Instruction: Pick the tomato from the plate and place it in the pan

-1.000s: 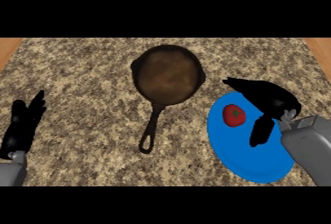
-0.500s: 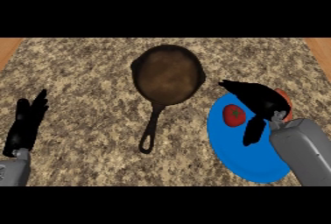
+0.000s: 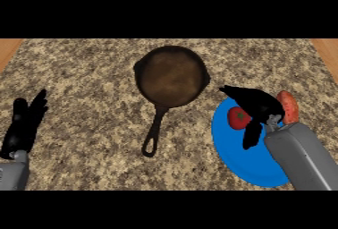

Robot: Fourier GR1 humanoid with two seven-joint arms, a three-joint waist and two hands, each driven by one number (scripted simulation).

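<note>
The red tomato (image 3: 236, 118) lies on the upper left part of the blue plate (image 3: 241, 157) at the right. My right hand (image 3: 261, 107) hangs open over the plate, just right of the tomato. Its fingers reach up and left past the tomato and its thumb points down below it. I cannot tell whether the hand touches the tomato. The dark cast-iron pan (image 3: 171, 76) stands empty at the middle back, its handle (image 3: 155, 134) running toward me. My left hand (image 3: 23, 127) rests open at the left edge, fingers up.
A reddish-orange oblong thing (image 3: 288, 106) shows at the plate's right rim, partly hidden behind my right hand. The counter is speckled granite (image 3: 86, 89), with wooden strips at the far left and right corners.
My right hand has shifted slightly left and lower toward the tomato, and its forearm has swung more upright. Tomato, pan and left hand have stayed put.
</note>
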